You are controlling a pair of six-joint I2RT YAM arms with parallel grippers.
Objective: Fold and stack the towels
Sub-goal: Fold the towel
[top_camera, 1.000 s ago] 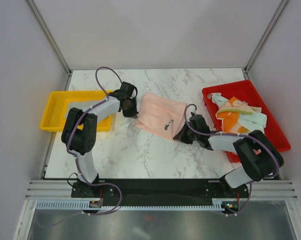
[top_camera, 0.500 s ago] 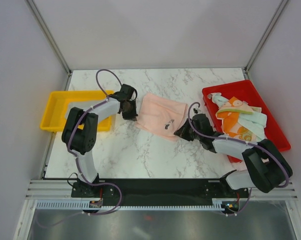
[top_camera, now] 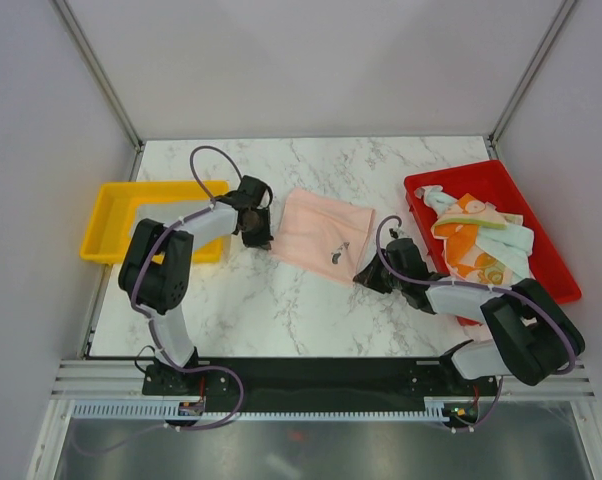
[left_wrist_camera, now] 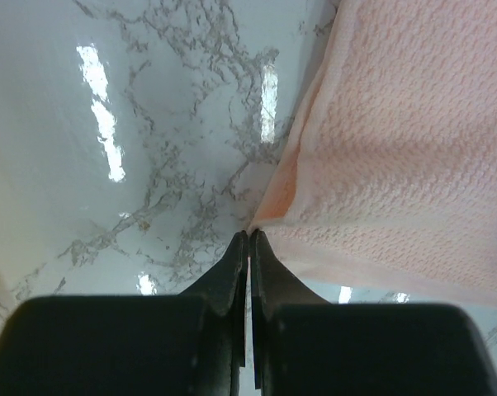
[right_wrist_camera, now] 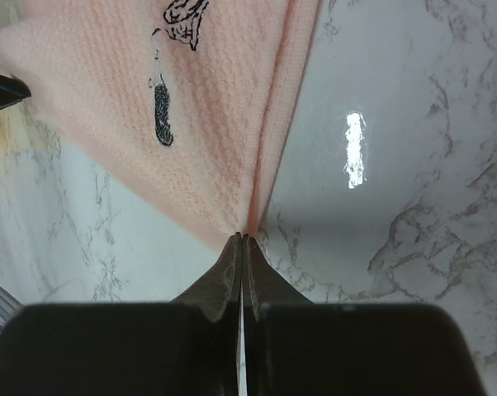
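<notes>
A pale pink towel (top_camera: 321, 232) with a small dark print lies folded on the marble table. My left gripper (top_camera: 265, 240) is shut on its near-left corner, which shows at the fingertips in the left wrist view (left_wrist_camera: 249, 235) where the towel (left_wrist_camera: 397, 157) spreads to the right. My right gripper (top_camera: 362, 277) is shut on the near-right corner. In the right wrist view the towel (right_wrist_camera: 182, 99) fans out from that gripper (right_wrist_camera: 243, 238). Other towels (top_camera: 481, 238), orange-printed, mint and white, lie heaped in the red tray (top_camera: 421, 184).
A yellow tray (top_camera: 111, 200) sits at the left edge, just behind my left arm. The red tray stands at the right edge beside my right arm. Grey walls and metal posts close in the table on three sides.
Both grippers have drawn slightly toward the near edge with the towel's corners, and the pink towel now lies a little flatter and more stretched between them.
</notes>
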